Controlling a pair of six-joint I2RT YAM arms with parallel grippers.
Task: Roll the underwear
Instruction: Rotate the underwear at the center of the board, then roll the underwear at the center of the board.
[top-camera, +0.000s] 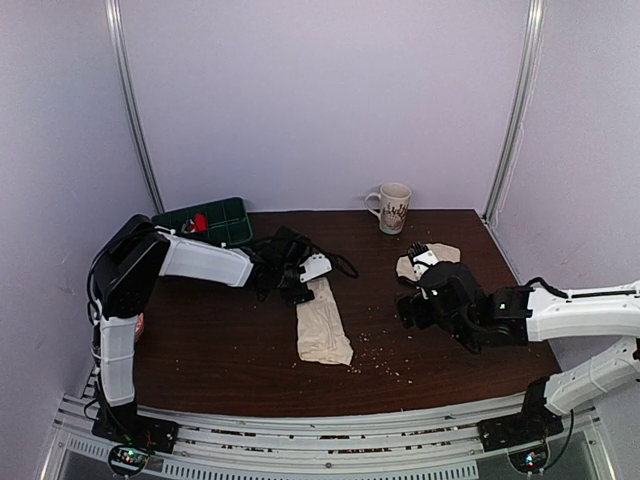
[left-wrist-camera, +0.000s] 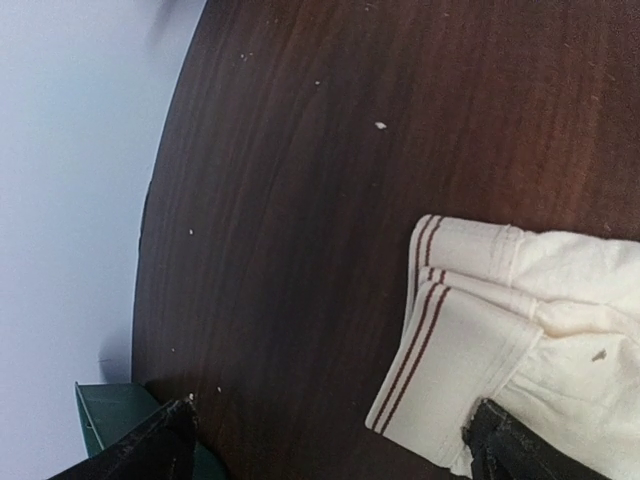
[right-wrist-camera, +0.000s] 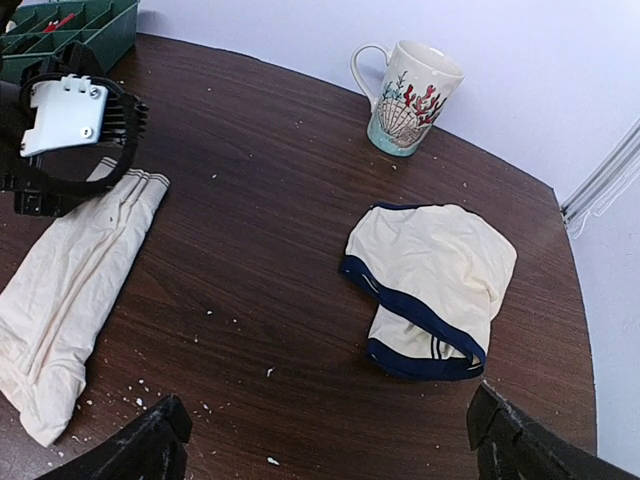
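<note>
Left wrist sees underwear (left-wrist-camera: 500, 330), not the mug (right-wrist-camera: 412, 95) — left end effector (left-wrist-camera: 330, 425), right end effector (right-wrist-camera: 328, 412) both released.

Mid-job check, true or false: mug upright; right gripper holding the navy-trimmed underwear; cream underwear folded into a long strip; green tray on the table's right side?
The mug stands upright: true.
The right gripper holds the navy-trimmed underwear: false, it is open and the underwear lies free.
The cream underwear lies folded in a long strip: true.
The green tray is on the right: false, it sits at the far left corner.
</note>
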